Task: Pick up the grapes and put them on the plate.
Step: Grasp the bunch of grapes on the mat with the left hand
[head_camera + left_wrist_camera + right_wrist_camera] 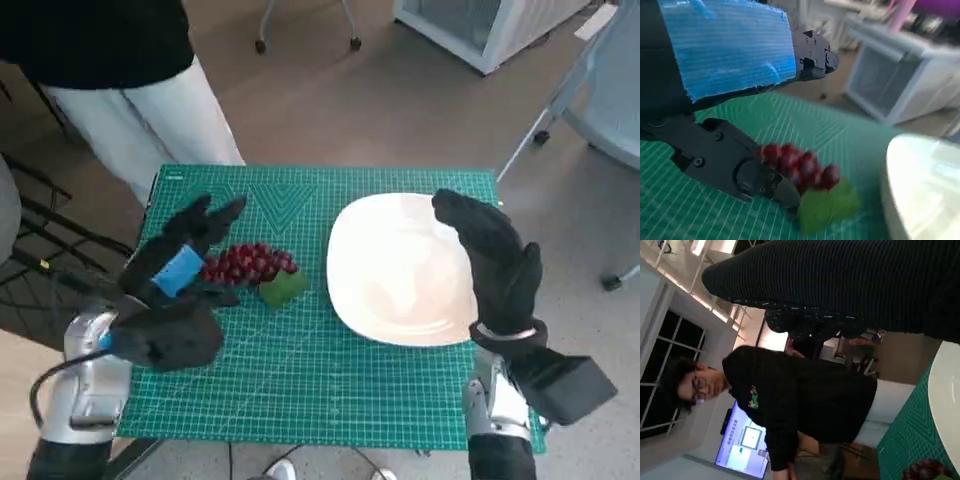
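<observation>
Laboratory or office workroom; green gridded cutting mat (300, 360) covering a small table; castored chair bases (305, 30) on brown flooring; lit computer monitor (742, 445); white cabinet (480, 30); person (805, 400) standing nearby.

Quick count: one bunch of red grapes (248, 264) with one green leaf (283, 288) on its right end, one white plate (400, 268) to the right of it, one green cutting mat (300, 370) under both. Two robot hands, the left hand (178, 262) and the right hand (495, 262). One person (120, 70) at the far left.
</observation>
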